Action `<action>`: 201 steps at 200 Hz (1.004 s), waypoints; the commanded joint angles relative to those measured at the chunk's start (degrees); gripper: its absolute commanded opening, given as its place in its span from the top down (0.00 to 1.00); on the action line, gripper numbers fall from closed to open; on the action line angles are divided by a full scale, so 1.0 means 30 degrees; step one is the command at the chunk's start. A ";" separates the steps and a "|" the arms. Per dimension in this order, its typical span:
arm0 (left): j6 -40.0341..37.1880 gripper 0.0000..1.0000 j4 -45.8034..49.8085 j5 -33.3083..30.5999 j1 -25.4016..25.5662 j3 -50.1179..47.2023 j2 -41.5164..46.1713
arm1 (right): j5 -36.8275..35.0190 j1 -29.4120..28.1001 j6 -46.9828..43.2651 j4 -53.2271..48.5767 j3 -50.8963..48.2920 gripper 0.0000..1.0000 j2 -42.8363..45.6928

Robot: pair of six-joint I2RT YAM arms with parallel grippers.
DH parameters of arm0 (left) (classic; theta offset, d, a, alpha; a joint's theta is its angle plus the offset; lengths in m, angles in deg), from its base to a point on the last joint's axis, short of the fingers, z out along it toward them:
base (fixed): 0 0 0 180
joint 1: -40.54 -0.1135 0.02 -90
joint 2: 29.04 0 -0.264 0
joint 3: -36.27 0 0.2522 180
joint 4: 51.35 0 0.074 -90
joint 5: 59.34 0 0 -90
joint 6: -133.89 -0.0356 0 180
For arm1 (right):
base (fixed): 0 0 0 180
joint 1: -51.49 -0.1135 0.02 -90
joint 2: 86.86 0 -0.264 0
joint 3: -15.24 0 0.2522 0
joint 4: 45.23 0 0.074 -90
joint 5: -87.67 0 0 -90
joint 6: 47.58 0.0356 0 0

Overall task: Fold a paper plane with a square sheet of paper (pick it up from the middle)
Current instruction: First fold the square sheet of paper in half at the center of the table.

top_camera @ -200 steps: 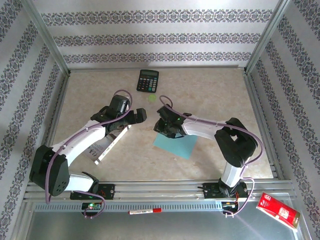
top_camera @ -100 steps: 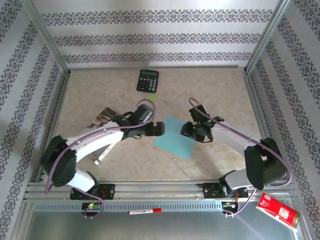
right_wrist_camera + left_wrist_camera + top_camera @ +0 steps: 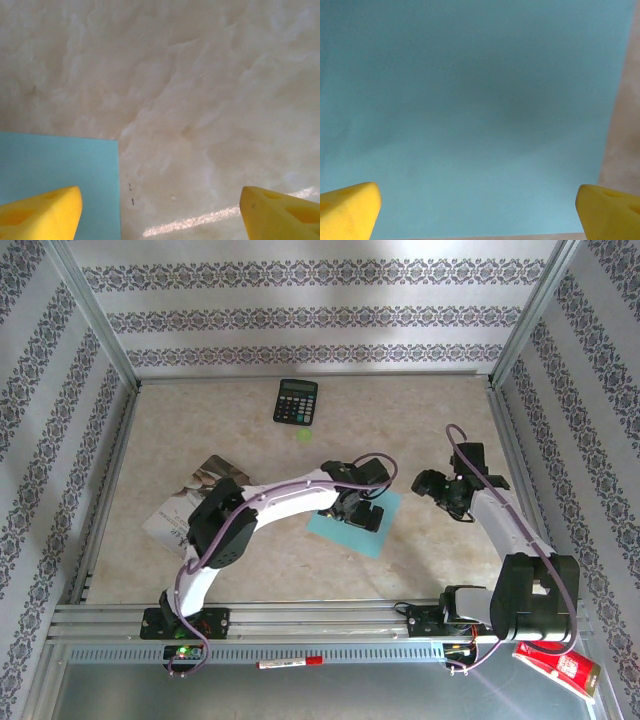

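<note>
The left gripper (image 3: 358, 512), spread, now hovers over the square sheet of paper (image 3: 470, 100); the right gripper (image 3: 160, 210), spread, retreats; pickup seems near.

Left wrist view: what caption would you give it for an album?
Open left gripper, yellow fingertips wide apart, over the flat light-cyan square sheet of paper, table at the right edge.

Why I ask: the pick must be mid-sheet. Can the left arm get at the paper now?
Probably yes: the left end effector hangs open right over the paper, nothing between them; the right end effector is off to the side.
</note>
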 commanded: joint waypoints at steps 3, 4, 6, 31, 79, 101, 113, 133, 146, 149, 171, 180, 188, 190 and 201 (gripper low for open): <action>-0.1306 0.00 0.3982 -0.0309 0.0025 0.2306 -0.1404 | -0.0337 0.0353 -0.0885 0.1012 -0.0536 0.14 0.0576; -0.1319 0.00 0.4031 -0.0323 0.0026 0.2363 -0.1449 | -0.0355 0.0354 -0.0895 0.1042 -0.0561 0.13 0.0578; -0.1351 0.00 0.4162 -0.0333 0.0027 0.2522 -0.1548 | -0.0398 0.0354 -0.0903 0.1079 -0.0595 0.13 0.0602; -0.1510 0.00 0.4944 -0.0105 -0.0141 0.3903 -0.2622 | -0.0609 0.0440 -0.1136 0.1305 -0.0806 0.10 0.0632; -0.1854 0.00 0.6728 -0.0298 -0.0439 0.7144 -0.4622 | -0.0198 0.0486 -0.0984 0.1666 -0.1084 0.08 0.0571; -0.1723 0.00 0.7141 -0.0461 -0.0660 0.8109 -0.5266 | -0.0212 0.0530 -0.0981 0.1672 -0.1114 0.08 0.0599; -0.1629 0.00 0.7224 -0.0478 -0.0762 0.8344 -0.5458 | -0.0170 0.0566 -0.0961 0.1687 -0.1115 0.08 0.0558; -0.1504 0.00 0.7127 -0.0147 -0.0906 0.8645 -0.5776 | -0.0114 0.0599 -0.0933 0.1804 -0.1143 0.08 0.0493; -0.1534 0.00 0.7168 -0.0001 -0.0990 0.8873 -0.6014 | -0.0025 0.0617 -0.0903 0.1835 -0.1119 0.08 0.0384; -0.1540 0.00 0.7164 0.0042 -0.0997 0.8909 -0.6072 | 0.0014 0.0618 -0.0890 0.1833 -0.1122 0.08 0.0380; -0.1652 0.00 0.7037 0.0366 -0.1057 0.9251 -0.6431 | 0.0108 0.0603 -0.0846 0.1962 -0.1243 0.08 0.0317; -0.1698 0.00 0.7103 0.0371 -0.1072 0.9508 -0.6572 | 0.0129 0.0603 -0.0819 0.1983 -0.1304 0.08 0.0287; -0.1728 0.00 0.7154 0.0331 -0.1057 0.9700 -0.6671 | 0.0190 0.0618 -0.0818 0.2033 -0.1361 0.08 0.0240; -0.1735 0.00 0.7163 0.0335 -0.1057 0.9763 -0.6692 | 0.0229 0.0618 -0.0810 0.2027 -0.1371 0.08 0.0230; -0.1819 0.00 0.7238 0.0375 -0.1059 0.9870 -0.6831 | 0.0340 0.0618 -0.0751 0.2093 -0.1461 0.08 0.0229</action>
